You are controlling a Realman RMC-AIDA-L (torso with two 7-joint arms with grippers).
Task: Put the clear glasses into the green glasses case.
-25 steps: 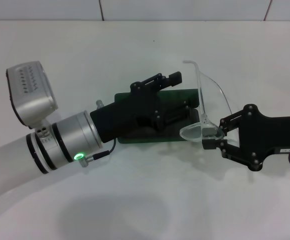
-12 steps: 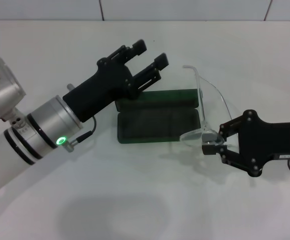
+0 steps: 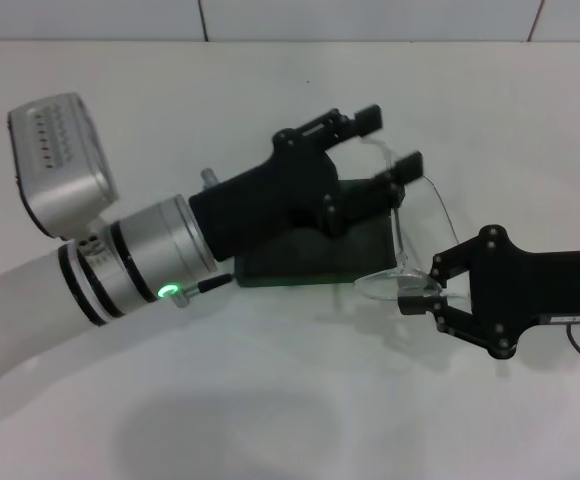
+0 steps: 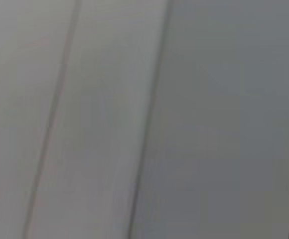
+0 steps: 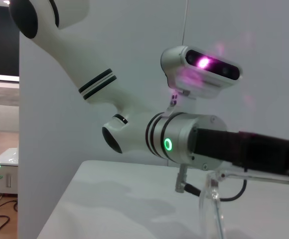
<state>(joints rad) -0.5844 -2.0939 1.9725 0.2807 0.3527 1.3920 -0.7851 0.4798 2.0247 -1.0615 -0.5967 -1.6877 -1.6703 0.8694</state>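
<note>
- Here, the glasses (image 3: 415,215) are gripped at their near lens end by the right tool (image 3: 417,293), closed on the frame; they are held just beside the right end of the case (image 3: 355,250), one arm reaching back toward the left tool.
- The case is seen lying open on the tabletop (image 3: 270,400), largely hidden under the left arm.
- The left tool (image 3: 390,140) is held above the case's far right corner with its fingers spread; nothing is seen gripped, though one fingertip is very near the glasses' arm.
- The step in hand is judged to be moving the left tool near the glasses' arm.
- Lowering the glasses into the tray is best done slowly, with the frame turned to lie along the case's length and the arms folded in first.
- Contact between the two tools should be avoided.
</note>
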